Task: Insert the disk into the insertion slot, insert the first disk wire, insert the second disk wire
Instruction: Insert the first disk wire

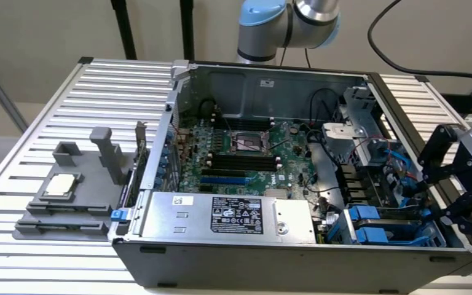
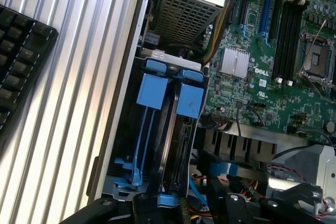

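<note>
End effector (image 1: 452, 212) hangs over the case (image 1: 302, 261) edge, partly cut off; its fingers are apart. Disk (image 2: 179, 129) stands edge-on in the insertion slot (image 2: 126, 135) directly beneath it, label hidden.

1. A green motherboard (image 1: 244, 153) lies inside the open computer case (image 1: 302, 261).
2. A silver power-supply box (image 1: 228, 215) sits beside it.
3. A grey holder (image 1: 72, 196) stands on the ribbed table (image 1: 23, 123).
4. A black keyboard (image 2: 18, 61) rests there too.
</note>
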Action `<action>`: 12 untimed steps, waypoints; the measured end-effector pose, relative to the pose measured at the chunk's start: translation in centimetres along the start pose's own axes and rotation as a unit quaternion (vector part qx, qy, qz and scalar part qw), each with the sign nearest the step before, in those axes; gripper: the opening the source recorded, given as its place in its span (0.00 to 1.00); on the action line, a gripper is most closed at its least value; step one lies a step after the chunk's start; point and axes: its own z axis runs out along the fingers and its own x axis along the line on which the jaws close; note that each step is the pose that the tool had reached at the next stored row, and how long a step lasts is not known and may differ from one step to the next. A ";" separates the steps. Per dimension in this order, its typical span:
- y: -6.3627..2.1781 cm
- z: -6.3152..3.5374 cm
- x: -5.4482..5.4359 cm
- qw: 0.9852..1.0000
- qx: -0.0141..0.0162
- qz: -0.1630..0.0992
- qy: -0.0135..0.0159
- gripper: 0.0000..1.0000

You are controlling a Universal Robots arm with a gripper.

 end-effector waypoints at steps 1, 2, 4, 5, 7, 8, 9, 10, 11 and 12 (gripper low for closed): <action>0.00 0.01 0.0 1.000 0.000 -0.001 -0.001 0.45; -0.01 0.02 0.0 1.000 0.000 -0.002 -0.002 0.39; -0.02 0.02 0.0 1.000 0.000 -0.004 -0.003 0.32; -0.02 0.02 0.0 1.000 0.000 -0.004 -0.004 0.32; -0.02 0.03 0.0 1.000 0.000 -0.005 -0.005 0.32; -0.02 0.03 0.0 1.000 0.000 -0.006 -0.005 0.32; -0.03 0.03 0.0 1.000 0.000 -0.006 -0.006 0.32; -0.03 0.02 0.0 1.000 0.000 -0.007 -0.007 0.29; -0.03 0.03 0.0 1.000 0.000 -0.007 -0.008 0.29; -0.03 0.03 0.0 1.000 0.000 -0.007 -0.008 0.22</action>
